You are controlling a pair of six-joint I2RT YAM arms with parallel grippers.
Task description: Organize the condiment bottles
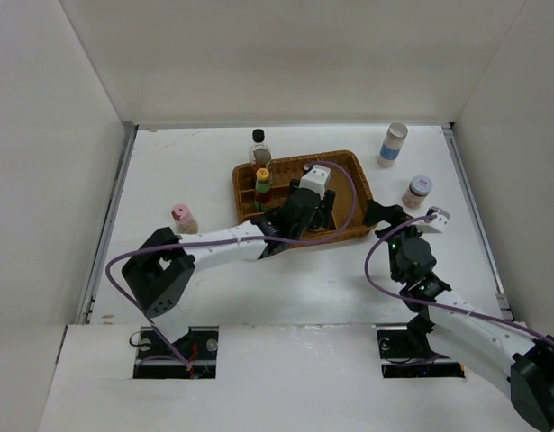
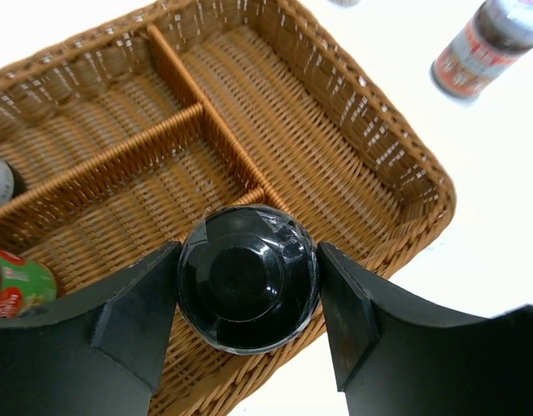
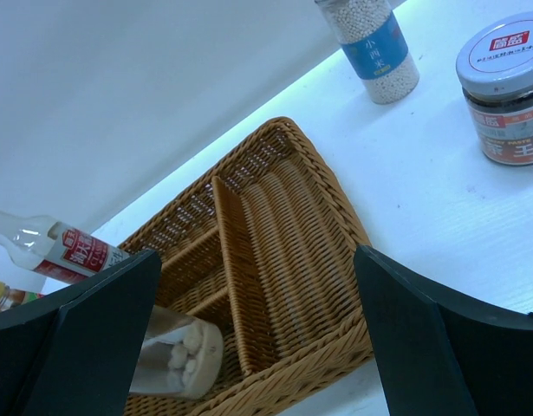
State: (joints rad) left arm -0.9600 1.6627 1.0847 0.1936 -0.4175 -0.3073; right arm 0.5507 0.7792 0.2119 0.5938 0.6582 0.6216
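Remotely, I am holding the dark shaker (image 2: 247,276) in my half-closed left claw (image 2: 249,312) above the wicker tray (image 2: 361,113); my right claw (image 3: 257,260) is hanging wide open, empty. Releasing here, I am risking it catching the divider (image 2: 205,121) and toppling.

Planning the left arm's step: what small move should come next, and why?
Probably ease the shaker straight down into the tray. The left gripper holds it over the tray, beside a divider; whether it already rests there is hidden.
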